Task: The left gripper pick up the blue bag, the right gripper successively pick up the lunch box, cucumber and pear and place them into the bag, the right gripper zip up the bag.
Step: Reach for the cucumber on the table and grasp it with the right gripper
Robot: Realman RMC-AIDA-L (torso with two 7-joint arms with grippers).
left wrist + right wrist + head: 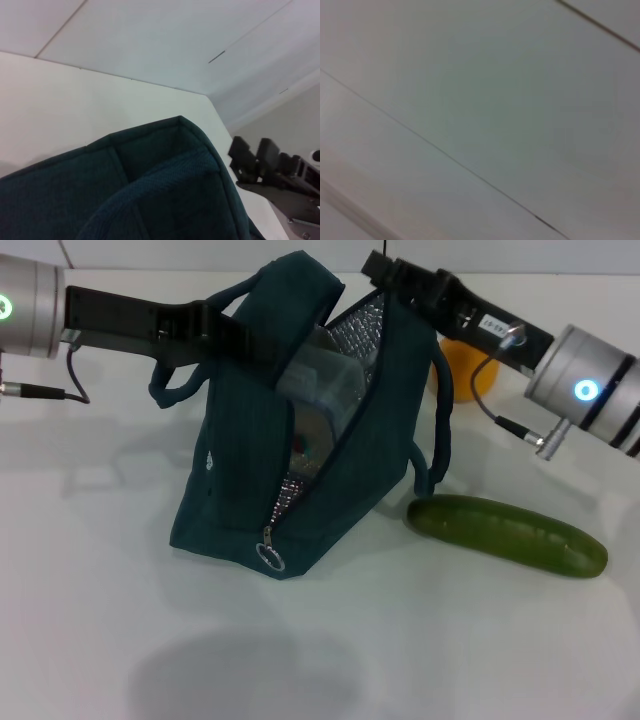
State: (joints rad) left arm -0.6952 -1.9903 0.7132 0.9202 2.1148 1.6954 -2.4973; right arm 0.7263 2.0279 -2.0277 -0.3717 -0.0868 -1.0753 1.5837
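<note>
- The blue bag [300, 440] is held upright on the counter [120, 640], its handle clamped by the left gripper [215, 328] jaws.
- The lunch box [322, 380] is lodged in the bag's open mouth, just beside the right gripper [380, 270]; its jaws' state cannot be told.
- The cucumber [510, 533] and pear [465, 368] lie outside the bag.

Left arm reaches in level from the left edge — its left gripper [225, 325] clamped tight. Right arm slants up from the right edge — right gripper [385, 270] at mid-back.

Dark teal-blue bag [240, 490] with silver foil lining, dark green cucumber [507, 533], orange-yellow pear [466, 370], white tabletop [420, 640], black end effectors
</note>
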